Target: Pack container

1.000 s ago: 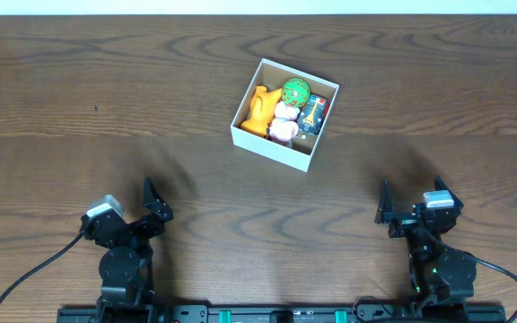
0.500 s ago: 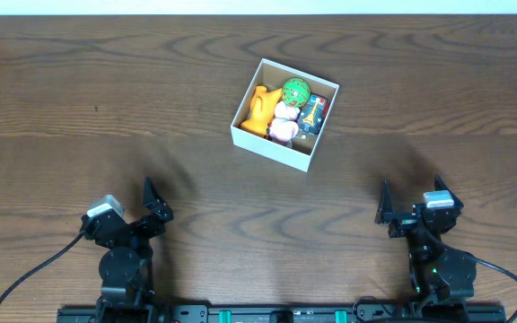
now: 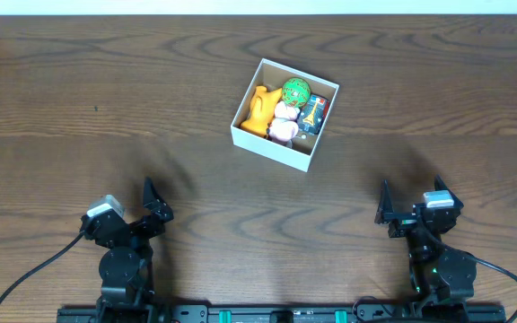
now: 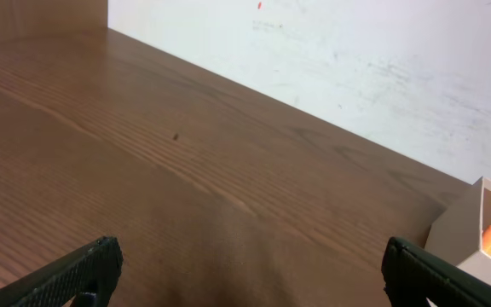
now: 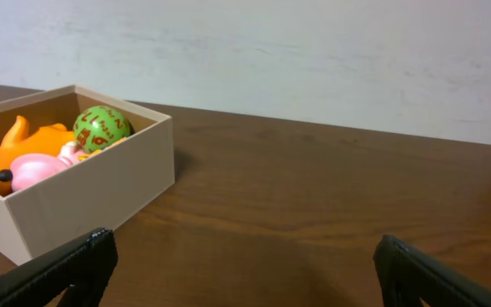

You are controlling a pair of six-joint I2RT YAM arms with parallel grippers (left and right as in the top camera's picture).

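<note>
Overhead, the dark wood-grain tabletop (image 3: 79,90) carries the small square white cardboard box (image 3: 267,149), set askew, well ahead of both hands and between them; I judge it marginally nearer my right. Left hand (image 4: 247,266) and right hand (image 5: 244,264) gape wide, empty. Inside lie an orange rubber animal (image 3: 258,108), a pink toy (image 3: 283,127) and a green ball (image 3: 295,91), its red marks unreadable.

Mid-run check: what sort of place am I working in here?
Most likely a robotics lab bench rather than a home or a warehouse. A wood-grain table stands against a scuffed white wall, a black mounting rail runs along its near edge, and the container holds toys.
</note>
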